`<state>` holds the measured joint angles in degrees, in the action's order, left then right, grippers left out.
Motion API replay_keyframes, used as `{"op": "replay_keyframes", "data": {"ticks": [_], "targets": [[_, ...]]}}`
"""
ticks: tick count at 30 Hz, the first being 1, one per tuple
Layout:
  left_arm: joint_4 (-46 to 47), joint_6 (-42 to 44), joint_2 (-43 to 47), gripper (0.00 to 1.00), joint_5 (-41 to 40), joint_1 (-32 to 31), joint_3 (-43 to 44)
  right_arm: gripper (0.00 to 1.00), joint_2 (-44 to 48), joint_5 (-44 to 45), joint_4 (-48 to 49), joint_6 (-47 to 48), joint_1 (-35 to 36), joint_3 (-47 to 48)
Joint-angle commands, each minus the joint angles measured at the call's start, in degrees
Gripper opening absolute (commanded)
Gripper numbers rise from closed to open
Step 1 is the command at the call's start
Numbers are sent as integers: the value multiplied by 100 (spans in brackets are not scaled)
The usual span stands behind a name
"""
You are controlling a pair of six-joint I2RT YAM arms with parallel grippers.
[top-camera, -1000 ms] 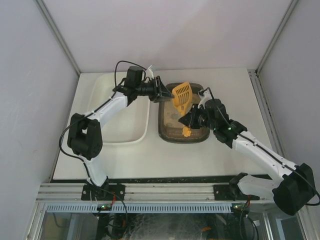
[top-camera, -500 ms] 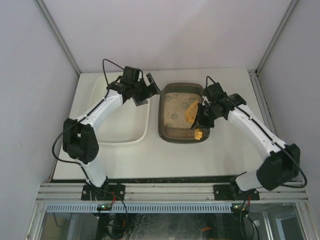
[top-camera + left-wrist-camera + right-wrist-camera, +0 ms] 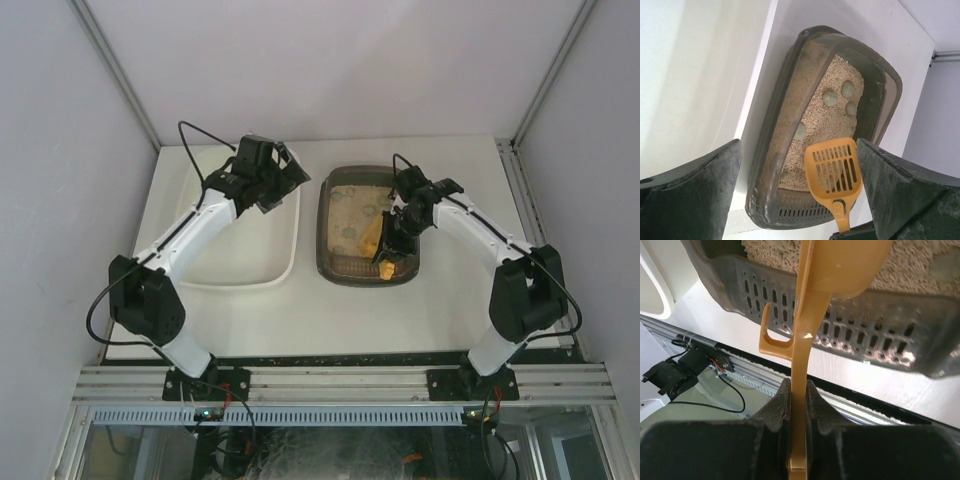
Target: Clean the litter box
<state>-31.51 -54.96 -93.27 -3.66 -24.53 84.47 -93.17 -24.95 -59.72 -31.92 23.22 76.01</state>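
The litter box (image 3: 322,232) is a dark grey-brown tray with rounded corners, sitting mid-counter (image 3: 450,310) just right of the white tub (image 3: 294,240). Its long axis runs near to far. Beige grainy litter (image 3: 815,125) fills it, and a slotted grate strip (image 3: 875,335) crosses the near end. Several grey-green round lumps (image 3: 830,97) lie in the litter, most toward the far end and one nearer the left wall.

A yellow slotted scoop (image 3: 834,170) hangs over the near part of the litter. Its head points toward the far end, and its handle reaches back over the grate. The right fingers (image 3: 775,405) are clenched on that handle, which shows edge-on in the wrist view, with a small hook (image 3: 771,340) on its side.

The left fingers (image 3: 695,190) are spread wide with nothing between them, over the tub's far right corner, apart from the box.
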Motion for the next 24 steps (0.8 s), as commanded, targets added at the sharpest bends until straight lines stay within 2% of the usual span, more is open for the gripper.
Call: {"op": "replay_keyframes", "data": {"ticks": [1,10,15,20,24], "targets": [[31,82,405,99,-503,-4,-28,0,-347,-357,326,32,157,197],[293,159,676,99,-504,10,-310,0,-895,-484,1029,-64,275,439],[555,340,800,99,-548,12,-511,0,-1033,-184,1646,-71,267,427],[915,541,1018,99,-582,25,-824,0,-1087,-383,2708,-194,222,41],[1227,655,1258,99,-668,29,-1048,0,-900,-784,3945,-570,173,-492]]}}
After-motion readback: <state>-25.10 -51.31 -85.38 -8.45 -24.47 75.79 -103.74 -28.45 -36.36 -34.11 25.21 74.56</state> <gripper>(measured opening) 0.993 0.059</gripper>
